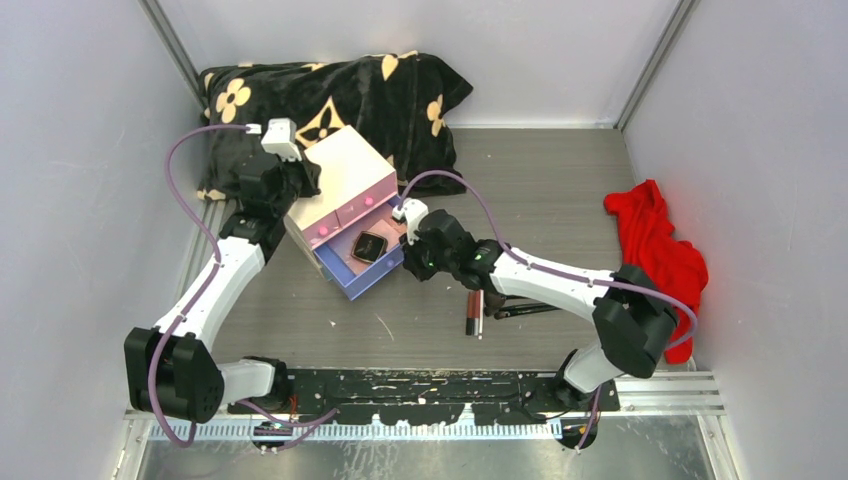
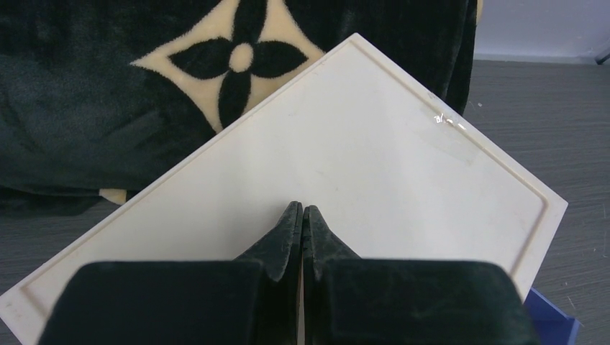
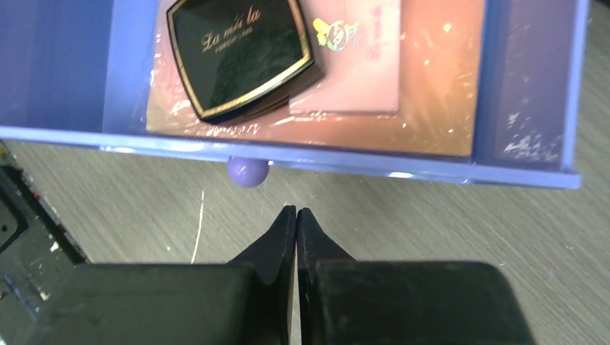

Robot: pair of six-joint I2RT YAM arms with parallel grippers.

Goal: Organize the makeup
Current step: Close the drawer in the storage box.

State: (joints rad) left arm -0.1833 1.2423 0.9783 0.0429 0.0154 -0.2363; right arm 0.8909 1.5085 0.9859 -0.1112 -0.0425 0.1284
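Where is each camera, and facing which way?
Top external: above and behind, looking down at grey table; left arm and right arm show.
Left wrist: behind the shut left gripper, facing the white chest.
Right wrist: behind the shut right gripper, facing the open blue drawer and black compact.
Top and right wrist share that drawer.

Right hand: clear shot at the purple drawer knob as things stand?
Likely yes. The right hand, shut, sits just short of the knob on the open blue drawer, with only bare table between.

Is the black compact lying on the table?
No, the black compact lies inside the open blue drawer, on top of a pink palette.
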